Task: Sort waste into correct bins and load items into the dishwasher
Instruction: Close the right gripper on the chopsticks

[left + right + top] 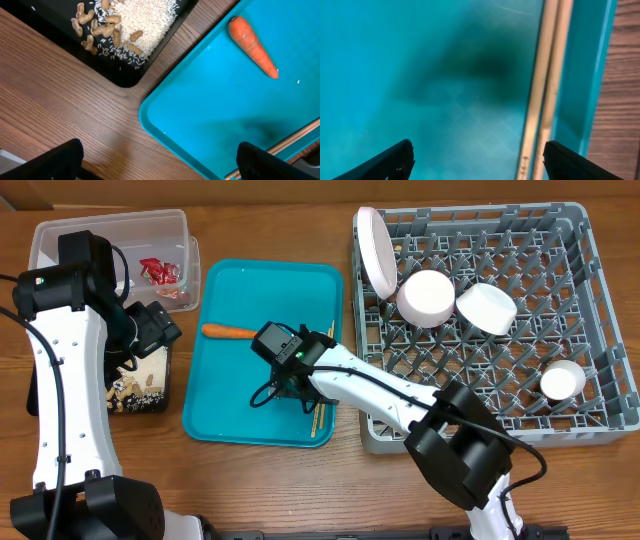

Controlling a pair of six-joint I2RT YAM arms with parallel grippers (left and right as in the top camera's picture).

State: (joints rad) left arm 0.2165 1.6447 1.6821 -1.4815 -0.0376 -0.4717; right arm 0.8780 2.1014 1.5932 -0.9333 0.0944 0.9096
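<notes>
Right gripper (480, 162): jaws spread wide and empty, close over the teal tray (395, 60). The chopsticks (547, 85) lie side by side between its fingertips, nearer one finger than the other and just inside the tray's raised rim. Expect the pair to be light, stiff, thin and smooth, and liable to roll, split apart or pivot if you pinch them near one end. Take hold across both sticks together at about mid-length, closing squarely so that neither escapes against the rim. Left gripper (162, 160): likewise parted and holding nothing, over the black tray's edge beside the teal tray. The carrot (252, 46) lies loose on the teal surface. The dish rack (600, 300) stands to the tray's right.
</notes>
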